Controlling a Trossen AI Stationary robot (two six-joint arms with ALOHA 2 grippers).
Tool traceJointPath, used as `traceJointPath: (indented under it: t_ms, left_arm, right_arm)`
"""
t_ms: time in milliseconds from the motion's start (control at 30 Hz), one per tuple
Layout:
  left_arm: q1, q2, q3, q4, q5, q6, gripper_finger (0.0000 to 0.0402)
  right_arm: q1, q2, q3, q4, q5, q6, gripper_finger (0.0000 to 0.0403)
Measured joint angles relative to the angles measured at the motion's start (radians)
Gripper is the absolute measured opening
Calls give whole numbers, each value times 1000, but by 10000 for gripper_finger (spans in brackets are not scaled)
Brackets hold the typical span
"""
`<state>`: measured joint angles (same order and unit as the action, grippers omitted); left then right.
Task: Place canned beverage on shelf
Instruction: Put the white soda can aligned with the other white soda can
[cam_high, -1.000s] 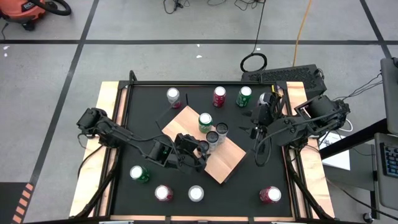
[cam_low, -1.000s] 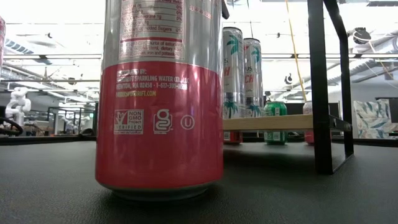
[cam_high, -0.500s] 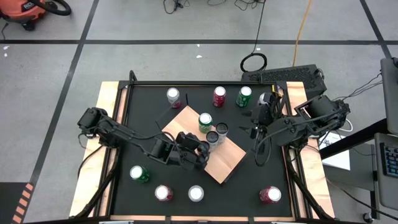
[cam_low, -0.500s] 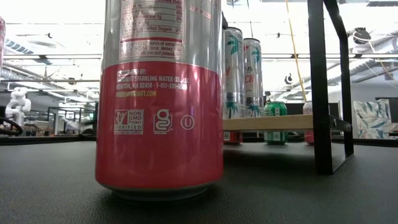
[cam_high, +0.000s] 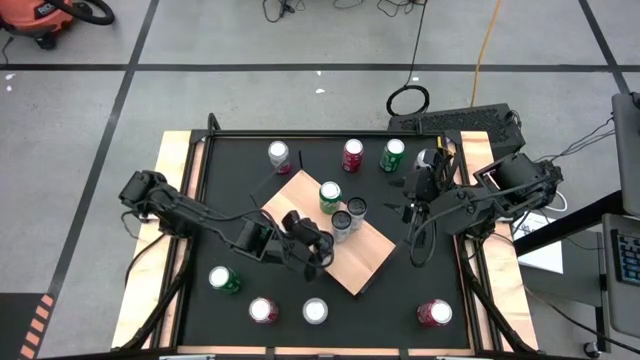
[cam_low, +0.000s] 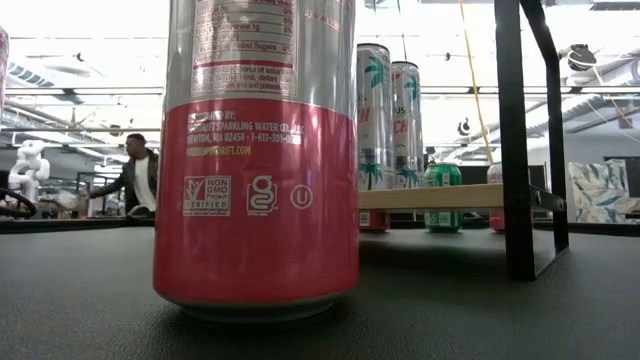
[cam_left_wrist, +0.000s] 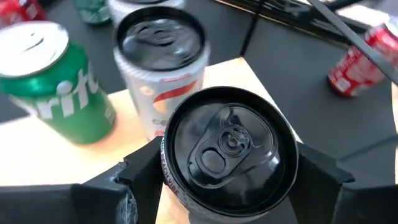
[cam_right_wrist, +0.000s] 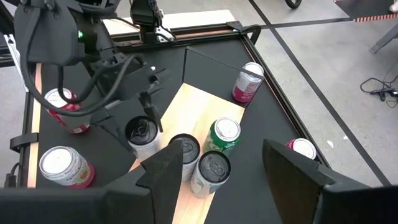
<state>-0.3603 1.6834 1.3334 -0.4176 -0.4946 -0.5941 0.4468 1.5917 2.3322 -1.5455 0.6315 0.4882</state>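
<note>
The left tool (cam_left_wrist: 227, 180) stands over the shelf (cam_high: 370, 262), a tan board lying askew on the black tabletop (cam_high: 400, 300); its fingers (cam_left_wrist: 140, 177) sit at either side of a black-topped can (cam_left_wrist: 227, 149), holding it; that can is held up at the shelf's edge beside a second black-topped can (cam_left_wrist: 161, 68) and a green can (cam_left_wrist: 53, 87); the right tool (cam_right_wrist: 217, 177) hangs released off the shelf's far side, well apart, grasping nothing.
</note>
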Motion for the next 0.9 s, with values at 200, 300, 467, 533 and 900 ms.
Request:
traceJointPath:
  t_ms: [200, 300, 467, 533, 900]
  left_arm:
    - [13, -10, 0, 40, 61, 105, 260]
    - [25, -15, 0, 46, 88, 134, 259]
    - [50, -17, 0, 38, 142, 166, 259]
    - [57, -17, 0, 14, 162, 182, 259]
    - [51, -227, -128, 66, 200, 218, 259]
  right_arm:
    - [0, 0, 0, 0, 0, 1, 196]
    - [0, 0, 0, 0, 0, 10, 196]
    - [0, 0, 0, 0, 0, 16, 196]
    - [0, 0, 0, 0, 0, 16, 196]
    - [0, 0, 0, 1, -6, 35, 196]
